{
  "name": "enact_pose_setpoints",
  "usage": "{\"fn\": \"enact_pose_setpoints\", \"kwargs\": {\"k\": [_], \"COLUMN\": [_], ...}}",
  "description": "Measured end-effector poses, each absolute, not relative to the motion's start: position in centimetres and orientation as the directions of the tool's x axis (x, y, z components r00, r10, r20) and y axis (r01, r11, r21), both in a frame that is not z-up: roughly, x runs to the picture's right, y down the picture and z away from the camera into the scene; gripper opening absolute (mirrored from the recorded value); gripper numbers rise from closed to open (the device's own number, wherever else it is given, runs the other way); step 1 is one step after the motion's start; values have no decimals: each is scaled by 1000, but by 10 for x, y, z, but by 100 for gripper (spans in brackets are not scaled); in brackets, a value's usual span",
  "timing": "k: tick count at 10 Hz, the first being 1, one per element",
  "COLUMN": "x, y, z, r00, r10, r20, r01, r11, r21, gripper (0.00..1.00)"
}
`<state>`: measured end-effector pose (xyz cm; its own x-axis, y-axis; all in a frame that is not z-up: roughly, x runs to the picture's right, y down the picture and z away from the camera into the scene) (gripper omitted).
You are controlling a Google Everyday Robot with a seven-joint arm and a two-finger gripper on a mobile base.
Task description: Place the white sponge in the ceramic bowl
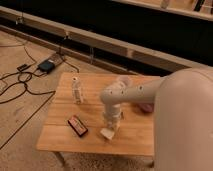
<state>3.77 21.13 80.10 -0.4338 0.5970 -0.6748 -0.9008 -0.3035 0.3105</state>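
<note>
The white sponge (106, 133) lies on the wooden table (60, 140) near its front edge, a small cream block. My gripper (111, 126) points straight down onto it and is shut on the sponge, which still rests on the table and pokes out below the fingertips. The ceramic bowl (147, 108) is a dull maroon shape to the right. My pale arm (135, 92) hides most of the bowl.
A dark red-edged flat box (77, 125) lies left of the sponge. A small white bottle (76, 90) stands at the table's left back, and a white cup (123, 82) stands behind the arm. Cables and a dark device (46, 65) lie on the floor at left.
</note>
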Motion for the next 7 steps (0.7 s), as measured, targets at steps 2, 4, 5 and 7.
{"fn": "enact_pose_setpoints", "kwargs": {"k": [2,4,5,7], "x": [50,66,76,95], "y": [195,175,164,142], "z": [799,801,802,804], "r00": [-450,-477,-494,-525], "r10": [609,623,625,624], "r20": [-653,-621,-604,-579], "r01": [-893,-879,-869,-850], "r11": [-302,-315,-325,-353], "r21": [333,360,374,391], "gripper": [0,0,0,0]}}
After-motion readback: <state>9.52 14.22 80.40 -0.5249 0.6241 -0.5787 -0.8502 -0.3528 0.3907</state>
